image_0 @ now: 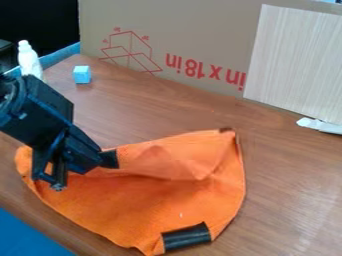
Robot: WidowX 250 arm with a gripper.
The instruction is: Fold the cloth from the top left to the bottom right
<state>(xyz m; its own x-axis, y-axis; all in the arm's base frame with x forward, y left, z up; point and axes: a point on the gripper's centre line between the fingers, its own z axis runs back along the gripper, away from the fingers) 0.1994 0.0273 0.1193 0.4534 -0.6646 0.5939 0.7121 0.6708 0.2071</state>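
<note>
The black gripper [83,173] hangs over the left part of the orange cloth [167,195], its fingers apart, one toward the cloth's upper edge and the other lower left. I cannot tell whether the fingertips touch the fabric. The cloth lies on the wooden table with a raised, wrinkled fold along its upper middle. A black patch [186,237] marks its bottom edge, and a small dark spot sits at its top right corner. Part of the cloth's left side is hidden behind the gripper.
A light blue cube [81,74] and a white bottle [29,59] stand at the back left. Cardboard [194,30] and a pale wood-grain panel [297,60] rise along the back. A white object [319,125] lies at the right edge of the wooden table [294,185].
</note>
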